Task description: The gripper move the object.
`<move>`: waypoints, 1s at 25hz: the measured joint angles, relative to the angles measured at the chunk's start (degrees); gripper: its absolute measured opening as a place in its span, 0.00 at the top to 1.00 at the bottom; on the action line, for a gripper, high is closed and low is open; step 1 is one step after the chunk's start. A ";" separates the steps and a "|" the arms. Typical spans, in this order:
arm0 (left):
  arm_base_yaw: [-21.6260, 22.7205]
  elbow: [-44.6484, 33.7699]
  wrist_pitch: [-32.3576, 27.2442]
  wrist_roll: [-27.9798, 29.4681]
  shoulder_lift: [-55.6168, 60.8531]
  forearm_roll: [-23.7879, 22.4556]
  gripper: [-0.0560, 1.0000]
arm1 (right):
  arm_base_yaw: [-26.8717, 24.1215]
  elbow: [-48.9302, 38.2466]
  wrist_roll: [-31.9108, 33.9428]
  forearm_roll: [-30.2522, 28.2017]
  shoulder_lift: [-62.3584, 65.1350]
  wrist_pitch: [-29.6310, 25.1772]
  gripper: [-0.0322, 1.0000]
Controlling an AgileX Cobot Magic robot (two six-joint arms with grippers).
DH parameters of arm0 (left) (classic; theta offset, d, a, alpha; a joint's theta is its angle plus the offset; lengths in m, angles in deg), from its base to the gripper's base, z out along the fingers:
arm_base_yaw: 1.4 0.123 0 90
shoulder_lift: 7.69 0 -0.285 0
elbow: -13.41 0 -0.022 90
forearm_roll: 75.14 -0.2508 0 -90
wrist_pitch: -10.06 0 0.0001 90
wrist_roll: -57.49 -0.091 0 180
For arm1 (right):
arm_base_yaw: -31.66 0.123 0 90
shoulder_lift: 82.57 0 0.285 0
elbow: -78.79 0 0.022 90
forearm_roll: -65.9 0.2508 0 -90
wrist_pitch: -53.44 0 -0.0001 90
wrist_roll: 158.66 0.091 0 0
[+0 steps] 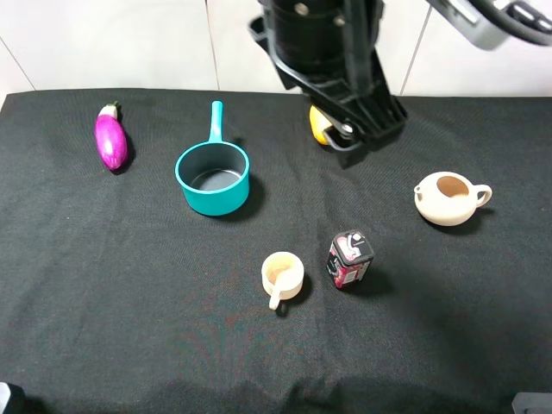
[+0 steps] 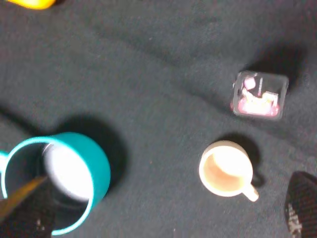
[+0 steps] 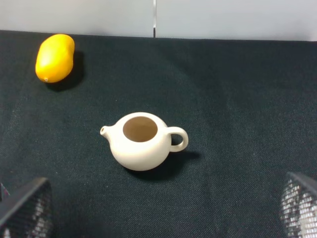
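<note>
The object, a small dark red and black carton with a silver-grey top (image 1: 350, 259), stands upright on the black cloth right of the beige cup (image 1: 282, 276). In the left wrist view the carton (image 2: 258, 95) and the cup (image 2: 225, 168) lie well below the camera. My left gripper (image 2: 166, 210) is open and empty, high above the cloth, with one fingertip overlapping the teal pot (image 2: 64, 178) only in the wrist view. My right gripper (image 3: 163, 208) is open and empty, short of the teapot (image 3: 141, 141). A black arm end (image 1: 341, 78) hangs high at the back centre of the exterior view.
A teal saucepan (image 1: 212, 177) sits left of centre and a purple eggplant (image 1: 110, 140) at the far left. A yellow fruit (image 1: 318, 125) lies at the back, partly under the black arm. A beige teapot (image 1: 448, 198) stands at the right. A white wall backs the table.
</note>
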 joint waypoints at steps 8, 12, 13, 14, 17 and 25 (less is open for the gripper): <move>0.00 -8.76 0.00 5.47 8.10 -1.24 0.02 | 0.00 0.00 0.00 0.00 0.00 0.00 0.30; 0.00 -13.08 0.00 7.43 12.42 -1.29 0.01 | 0.00 0.00 0.00 0.00 0.00 0.00 0.30; 0.00 -14.12 0.00 7.89 13.56 -1.29 0.01 | 0.00 0.00 0.00 0.00 0.00 0.00 0.30; 0.00 -14.96 0.00 8.33 14.73 -1.29 0.01 | 0.00 0.00 0.00 0.00 0.00 0.00 0.30; 0.00 -17.75 0.00 9.30 17.89 -1.29 0.01 | 0.00 0.00 0.00 0.00 0.00 0.00 0.30; 0.00 -23.83 -0.05 9.98 26.90 -0.85 0.01 | 0.00 0.00 0.00 0.00 0.00 0.00 0.30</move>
